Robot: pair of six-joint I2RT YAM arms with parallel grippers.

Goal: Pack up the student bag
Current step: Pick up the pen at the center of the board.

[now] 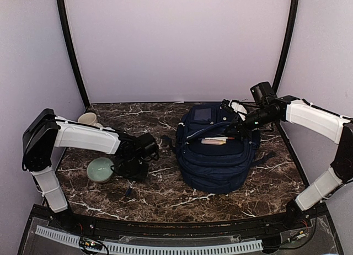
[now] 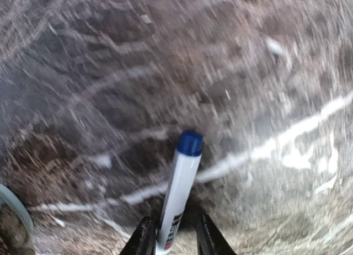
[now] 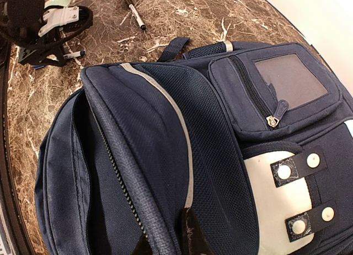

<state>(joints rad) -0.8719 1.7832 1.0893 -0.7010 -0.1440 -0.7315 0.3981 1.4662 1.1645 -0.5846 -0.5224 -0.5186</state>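
Note:
The navy student bag [image 1: 218, 158] lies on the marble table at centre right, with its main compartment unzipped. Pale flat items [image 1: 214, 140] show in the opening. My right gripper [image 1: 236, 122] is shut on the edge of the bag's front flap [image 3: 160, 155] and holds it up; its tips [image 3: 165, 241] pinch the zipper edge. My left gripper [image 1: 134, 169] is left of the bag, open around a white marker with a blue cap [image 2: 179, 183] that points away from its tips [image 2: 172, 235] on the table.
A pale green bowl [image 1: 100, 170] sits just left of the left gripper, and its rim shows in the left wrist view [image 2: 14, 208]. A beige cup [image 1: 87, 118] stands at the back left. A black pen [image 3: 135, 13] lies on the table beyond the bag.

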